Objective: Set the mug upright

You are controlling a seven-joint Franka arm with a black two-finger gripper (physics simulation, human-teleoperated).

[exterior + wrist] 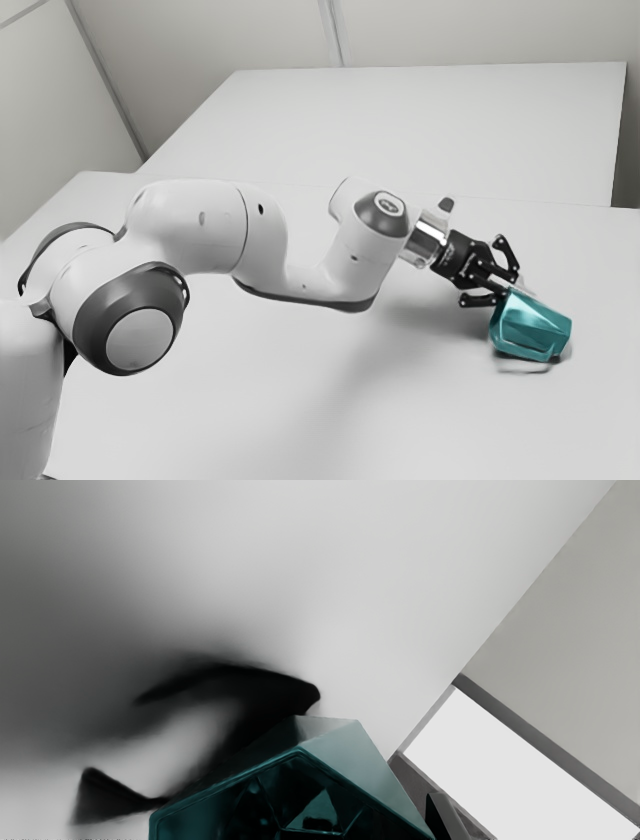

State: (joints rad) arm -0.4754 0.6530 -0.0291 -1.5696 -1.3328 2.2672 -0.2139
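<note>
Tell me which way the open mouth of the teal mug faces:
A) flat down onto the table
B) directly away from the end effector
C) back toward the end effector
C: the wrist view, taken from beside the end effector, looks right into the hollow, faceted inside of the mug.

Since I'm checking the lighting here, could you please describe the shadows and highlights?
In the exterior view, a soft grey shadow spreads over the table near the arm, and highlights glint on the teal mug; in the wrist view, a dark, soft-edged shadow lies beside the mug, whose inside is mostly dark.
</note>
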